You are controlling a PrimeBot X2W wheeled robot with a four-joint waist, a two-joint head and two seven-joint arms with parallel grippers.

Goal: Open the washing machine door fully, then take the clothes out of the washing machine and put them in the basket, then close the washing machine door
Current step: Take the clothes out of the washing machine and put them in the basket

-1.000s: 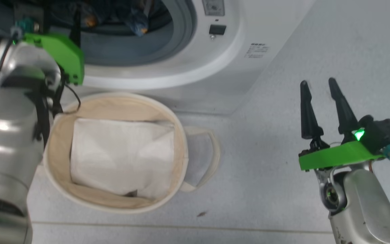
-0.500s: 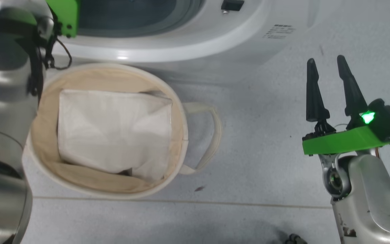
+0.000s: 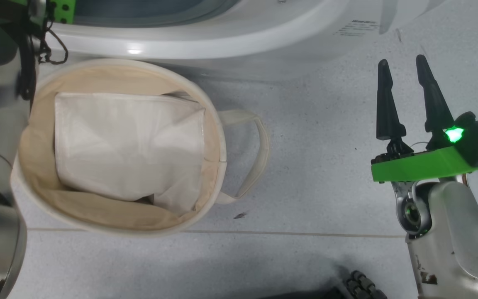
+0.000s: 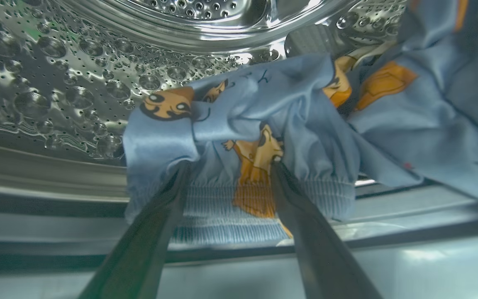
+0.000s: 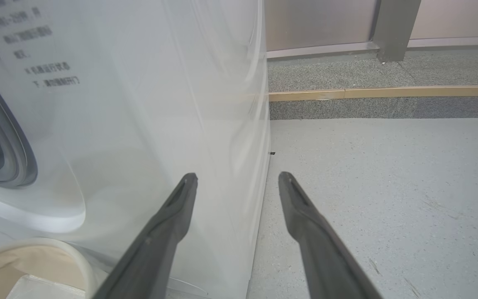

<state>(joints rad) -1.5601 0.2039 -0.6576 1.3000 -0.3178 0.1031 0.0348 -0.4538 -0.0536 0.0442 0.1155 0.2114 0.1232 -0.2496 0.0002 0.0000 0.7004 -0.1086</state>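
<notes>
1. The washing machine has its drum mouth open.
2. The basket sits on the floor just below that mouth, with only its white liner inside.
3. The clothes lie bunched in the drum, blue with orange bears, ribbed waistband nearest.
4. The left pincer is spread wide astride that waistband. I'd push slightly deeper, then clamp on the thick gather so it lifts cleanly.
5. The right pincer hangs released and empty over the floor beside the machine.
</notes>
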